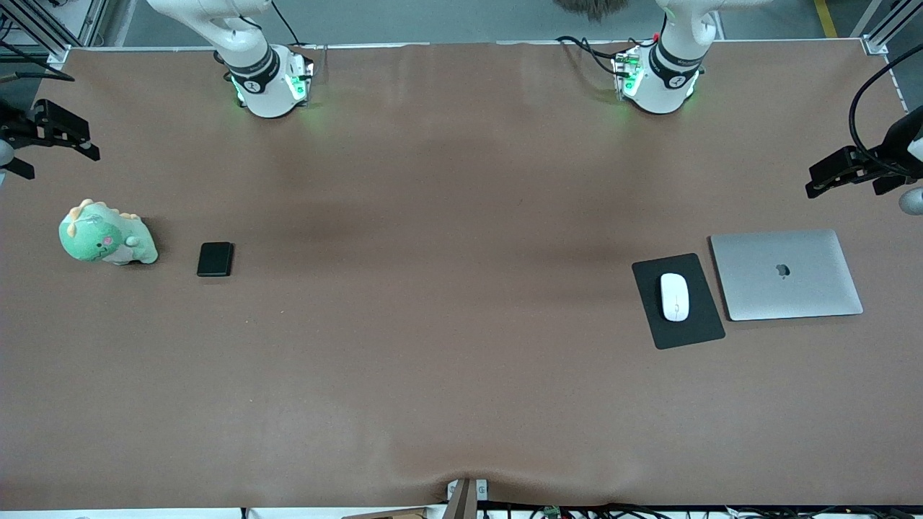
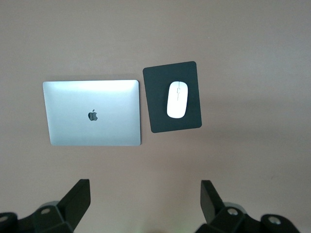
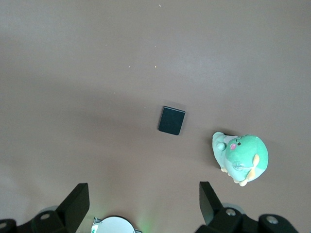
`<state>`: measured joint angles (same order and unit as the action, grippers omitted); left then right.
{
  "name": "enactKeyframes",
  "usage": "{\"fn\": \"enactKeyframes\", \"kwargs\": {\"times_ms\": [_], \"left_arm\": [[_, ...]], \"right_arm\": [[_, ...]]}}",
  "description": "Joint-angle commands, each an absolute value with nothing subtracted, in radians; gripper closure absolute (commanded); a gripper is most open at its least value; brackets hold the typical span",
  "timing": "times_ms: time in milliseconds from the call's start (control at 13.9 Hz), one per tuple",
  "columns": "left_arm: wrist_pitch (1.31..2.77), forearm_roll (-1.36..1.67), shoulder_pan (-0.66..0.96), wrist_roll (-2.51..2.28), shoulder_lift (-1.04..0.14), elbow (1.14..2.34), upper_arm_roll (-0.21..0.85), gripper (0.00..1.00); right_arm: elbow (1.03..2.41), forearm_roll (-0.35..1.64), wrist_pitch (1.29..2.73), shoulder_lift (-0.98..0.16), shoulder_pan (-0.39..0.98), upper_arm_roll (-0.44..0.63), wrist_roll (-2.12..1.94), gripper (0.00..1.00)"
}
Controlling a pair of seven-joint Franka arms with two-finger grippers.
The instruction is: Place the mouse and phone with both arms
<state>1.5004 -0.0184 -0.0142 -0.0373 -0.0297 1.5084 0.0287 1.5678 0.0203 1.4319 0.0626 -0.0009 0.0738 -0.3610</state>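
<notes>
Nearest the front camera, toward the left arm's end of the table [image 1: 461,404]: white mouse [image 1: 674,296] lying on a black mouse pad [image 1: 696,328], with a closed silver laptop [image 1: 786,274] just beside the pad, closer to the table's end. A little farther from the camera, toward the right arm's end: black phone [image 1: 215,259] flat on the brown surface, near a green plush dinosaur [image 1: 104,234] but apart from it. Farther still, at the table's two ends and up in the air: left gripper [image 1: 829,176] with fingers [image 2: 77,199] spread wide, holding nothing; right gripper [image 1: 68,140] likewise wide open and empty, fingers [image 3: 75,204] apart. Both arms waiting, touching nothing.
</notes>
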Motion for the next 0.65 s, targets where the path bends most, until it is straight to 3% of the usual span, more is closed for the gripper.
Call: {"fn": "enactKeyframes", "kwargs": {"times_ms": [0,574], "left_arm": [[1.48,-0.017,-0.012,-0.054,-0.028,1.493,0.031,0.0],[1.479,-0.015,-0.003,-0.104,-0.031,1.494,0.035,0.0]], "right_arm": [[1.588,0.009,1.442,0.084,-0.009,0.064,-0.348,0.0],[1.588,0.008,1.459,0.081,-0.018,0.066,-0.35,0.0]]}}
